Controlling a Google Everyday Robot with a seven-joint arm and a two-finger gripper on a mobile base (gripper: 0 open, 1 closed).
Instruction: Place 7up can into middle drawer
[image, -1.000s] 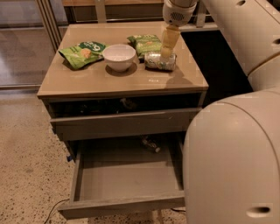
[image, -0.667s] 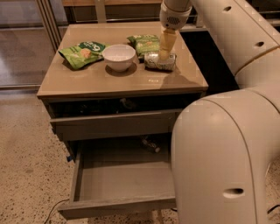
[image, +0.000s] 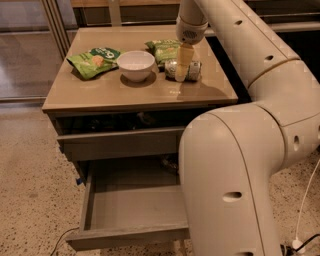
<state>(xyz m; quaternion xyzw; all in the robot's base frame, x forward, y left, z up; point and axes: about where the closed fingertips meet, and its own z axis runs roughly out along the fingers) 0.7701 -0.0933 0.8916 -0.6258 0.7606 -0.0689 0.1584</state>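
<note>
The 7up can (image: 194, 70) lies on its side on the tabletop, right of the white bowl (image: 135, 64). My gripper (image: 181, 74) slants down from the wrist, right at the can's left end and covering part of it. The middle drawer (image: 131, 206) is pulled out low at the front, and its bare grey floor is showing. My arm's big elbow link (image: 225, 175) covers the drawer's right side.
Two green snack bags (image: 93, 60) (image: 162, 49) lie on the tabletop (image: 110, 92), one on each side of the bowl. A drawer with a dark cluttered inside (image: 117, 144) is slightly open above the pulled-out one. A white cable (image: 302, 220) runs over the speckled floor at the right.
My gripper has come down and a little left, onto the can's left end. The large arm link has swung left and now hides more of the open drawer.
</note>
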